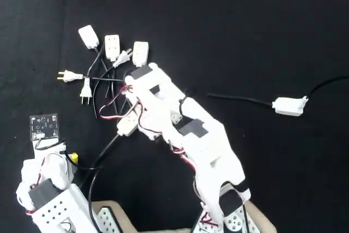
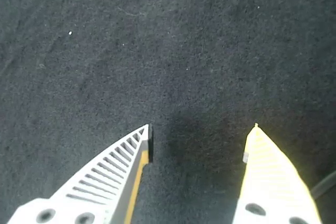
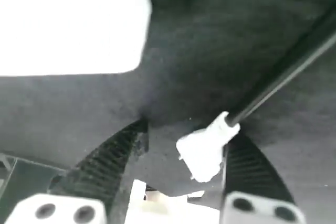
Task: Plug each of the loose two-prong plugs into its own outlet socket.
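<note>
Three white outlet sockets lie at the far left: one [image 1: 87, 36], one [image 1: 112, 46] and one [image 1: 140, 53]. Loose two-prong plugs on black cables lie by them: one [image 1: 70, 76], one [image 1: 85, 90], and one [image 1: 122, 58] beside the sockets. My right gripper [image 1: 137, 73] is well short of the third socket [image 3: 68, 19]. It [image 3: 184, 132] is open, with a white plug [image 3: 202, 153] resting against one finger. My left gripper [image 2: 202, 127] hangs open over bare black cloth, holding nothing.
Another white plug block [image 1: 288, 106] with its cable lies apart at the right. A white connector [image 1: 126, 125] on a black cable sits under the right arm. Tangled cables [image 1: 103, 83] run between the plugs. The left arm [image 1: 46, 195] is at the near left corner.
</note>
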Controlling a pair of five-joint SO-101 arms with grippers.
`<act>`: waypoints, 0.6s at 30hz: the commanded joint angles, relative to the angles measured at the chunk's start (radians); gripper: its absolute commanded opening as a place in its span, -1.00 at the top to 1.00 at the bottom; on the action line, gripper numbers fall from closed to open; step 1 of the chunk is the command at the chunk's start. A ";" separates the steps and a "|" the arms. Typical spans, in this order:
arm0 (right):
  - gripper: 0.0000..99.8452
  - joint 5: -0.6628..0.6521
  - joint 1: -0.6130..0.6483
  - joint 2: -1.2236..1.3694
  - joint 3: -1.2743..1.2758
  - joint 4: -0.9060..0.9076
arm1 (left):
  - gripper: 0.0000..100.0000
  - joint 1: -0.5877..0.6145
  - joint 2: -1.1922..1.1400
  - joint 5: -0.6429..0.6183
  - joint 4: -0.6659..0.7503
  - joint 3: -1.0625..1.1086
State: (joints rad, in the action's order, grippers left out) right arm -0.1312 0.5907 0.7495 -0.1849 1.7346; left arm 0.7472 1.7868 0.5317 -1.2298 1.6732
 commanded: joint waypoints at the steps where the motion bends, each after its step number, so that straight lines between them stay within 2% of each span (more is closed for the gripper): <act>1: 0.58 -0.035 -0.015 -0.047 0.096 0.032 | 0.42 -0.012 0.002 0.011 0.002 -0.007; 12: 0.66 -0.035 -0.020 -0.117 0.128 0.031 | 0.42 -0.008 0.002 0.011 0.003 -0.007; 15: 0.89 -0.035 -0.020 -0.117 0.124 0.029 | 0.42 -0.008 0.002 0.011 0.003 -0.007; 18: 0.89 -0.037 -0.018 -0.117 0.122 0.026 | 0.42 -0.008 0.002 0.011 0.003 -0.007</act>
State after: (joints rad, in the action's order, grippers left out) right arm -0.1603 0.5769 0.6636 -0.0545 1.7346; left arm 0.7472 1.7868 0.5317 -1.2298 1.6732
